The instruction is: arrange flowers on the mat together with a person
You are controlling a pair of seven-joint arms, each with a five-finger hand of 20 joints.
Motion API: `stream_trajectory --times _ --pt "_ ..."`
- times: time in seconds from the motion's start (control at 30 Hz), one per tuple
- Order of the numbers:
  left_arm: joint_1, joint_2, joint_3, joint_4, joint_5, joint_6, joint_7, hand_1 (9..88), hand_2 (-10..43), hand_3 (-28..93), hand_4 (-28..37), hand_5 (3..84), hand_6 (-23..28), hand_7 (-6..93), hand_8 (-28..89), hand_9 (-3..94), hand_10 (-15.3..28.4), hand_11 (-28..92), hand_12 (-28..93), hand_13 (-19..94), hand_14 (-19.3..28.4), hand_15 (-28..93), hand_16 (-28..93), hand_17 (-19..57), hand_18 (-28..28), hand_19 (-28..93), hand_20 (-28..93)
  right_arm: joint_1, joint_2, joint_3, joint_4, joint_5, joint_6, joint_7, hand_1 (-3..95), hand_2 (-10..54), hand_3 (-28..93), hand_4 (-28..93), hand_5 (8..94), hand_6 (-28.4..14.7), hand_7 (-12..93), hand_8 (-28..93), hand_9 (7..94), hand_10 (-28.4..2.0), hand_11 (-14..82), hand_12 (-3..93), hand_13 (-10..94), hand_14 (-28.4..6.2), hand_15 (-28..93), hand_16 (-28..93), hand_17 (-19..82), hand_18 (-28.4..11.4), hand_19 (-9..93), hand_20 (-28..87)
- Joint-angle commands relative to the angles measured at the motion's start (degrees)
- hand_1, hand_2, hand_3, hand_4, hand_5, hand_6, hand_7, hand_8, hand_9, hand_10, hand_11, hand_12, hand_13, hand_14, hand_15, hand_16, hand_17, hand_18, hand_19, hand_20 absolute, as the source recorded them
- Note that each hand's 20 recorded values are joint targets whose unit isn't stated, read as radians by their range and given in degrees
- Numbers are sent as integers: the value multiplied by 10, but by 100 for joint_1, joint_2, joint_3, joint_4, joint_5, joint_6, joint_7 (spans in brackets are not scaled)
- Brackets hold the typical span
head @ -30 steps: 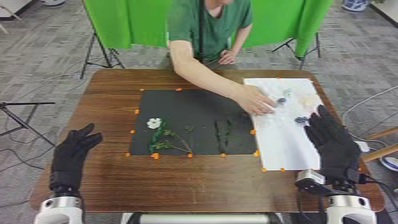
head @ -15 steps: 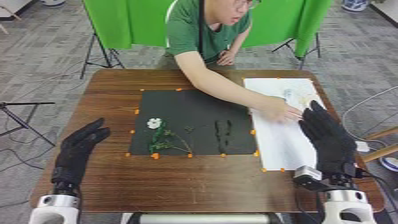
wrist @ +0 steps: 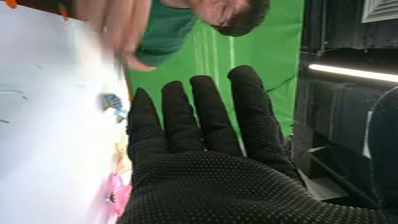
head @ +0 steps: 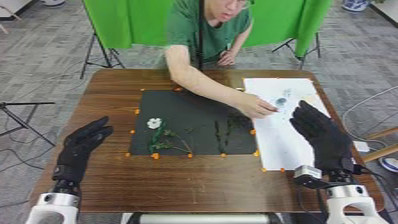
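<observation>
One black mat (head: 197, 115) and one white sheet (head: 282, 140) lie side by side on the brown wooden table (head: 178, 185), the sheet on the right. I count one white flower (head: 155, 122) on the mat, over toward its left side, with a leafy green stem (head: 158, 136) running from it toward the robot. One thin branching sprig (head: 184, 144) lies just beside that stem. Well apart from those, in the right part of the mat, two narrow dark green stems (head: 219, 135) lie side by side. Several small orange tape pieces (head: 155, 156) sit round the edges of the mat and the sheet.

One person leans in from the far side, a hand (head: 256, 106) over the sheet's left edge, right by the mat, its fingers close together and pointing down; whether they pinch anything, I cannot tell. On the sheet near that hand is one blue flower (head: 281, 101), with a paler blue patch just beyond it. The right wrist view shows one pink flower (wrist: 117, 195) on the sheet, beside the robot's right hand, and something pale yellow between the pink and the blue.

The robot has two gloved hands up. The left hand (head: 78, 145) is above the table, left of the mat, its fingers loosely straight and close together. The right hand (head: 322, 137) is above the sheet, fingers long and straight with narrow gaps, the thumb held wide of them.
</observation>
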Motion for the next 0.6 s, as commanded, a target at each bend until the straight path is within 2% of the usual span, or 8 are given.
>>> stream_trajectory --times 0.03,0.17,0.6 --pt "100 -55 4 -32 -68 83 -58 360 -95 637 -187 468 34 110 -62 469 124 172 144 373 155 110 35 64 108 16 174 -116 -65 26 -24 -73 42 26 47 26 744 -184 401 -44 75 -74 358 -157 29 101 266 -133 66 97 154 -138 16 230" --pt "86 -45 -4 -30 -70 63 -101 355 -95 639 -189 468 34 109 -62 469 125 172 145 373 156 110 35 63 108 16 174 -159 -74 24 -46 -79 76 28 49 25 744 -185 402 -45 75 -74 359 -157 29 102 266 -133 69 95 153 -138 17 230" --pt "92 -47 9 -21 -82 73 -109 350 -95 640 -191 468 35 106 -60 469 125 172 146 373 157 110 36 63 109 16 174 -188 -95 51 -50 -131 72 46 54 22 742 -186 406 -44 80 -75 361 -158 30 104 267 -133 74 91 153 -138 18 230"
